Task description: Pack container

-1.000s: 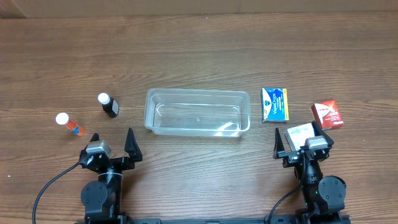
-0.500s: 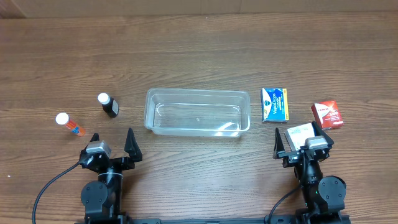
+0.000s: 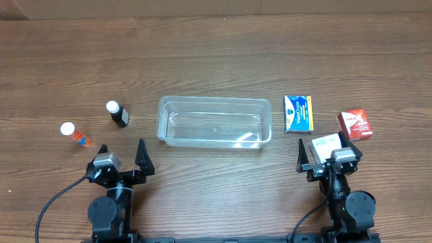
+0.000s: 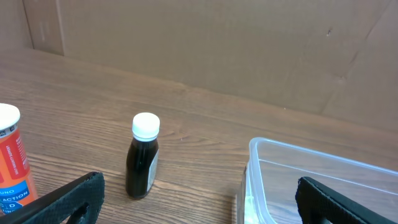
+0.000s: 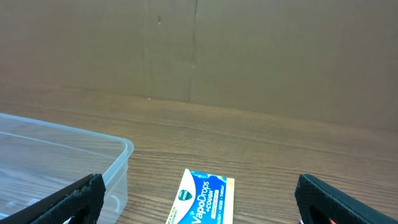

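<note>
The clear plastic container (image 3: pixel 214 122) sits empty at the table's middle; it also shows in the left wrist view (image 4: pixel 311 180) and the right wrist view (image 5: pixel 56 162). A dark bottle with a white cap (image 3: pixel 117 113) (image 4: pixel 142 157) and an orange bottle with a white cap (image 3: pixel 74 134) (image 4: pixel 11 158) lie to its left. A blue VapoDrops box (image 3: pixel 298 113) (image 5: pixel 202 198) and a red box (image 3: pixel 355 124) lie to its right. A white box (image 3: pixel 324 144) sits just in front of my right gripper. My left gripper (image 3: pixel 122 154) (image 4: pixel 199 208) and right gripper (image 3: pixel 325 152) (image 5: pixel 199 205) are open and empty near the front edge.
A brown cardboard wall (image 4: pixel 205 43) stands along the table's far side. The wooden table (image 3: pixel 216 61) extends behind the container.
</note>
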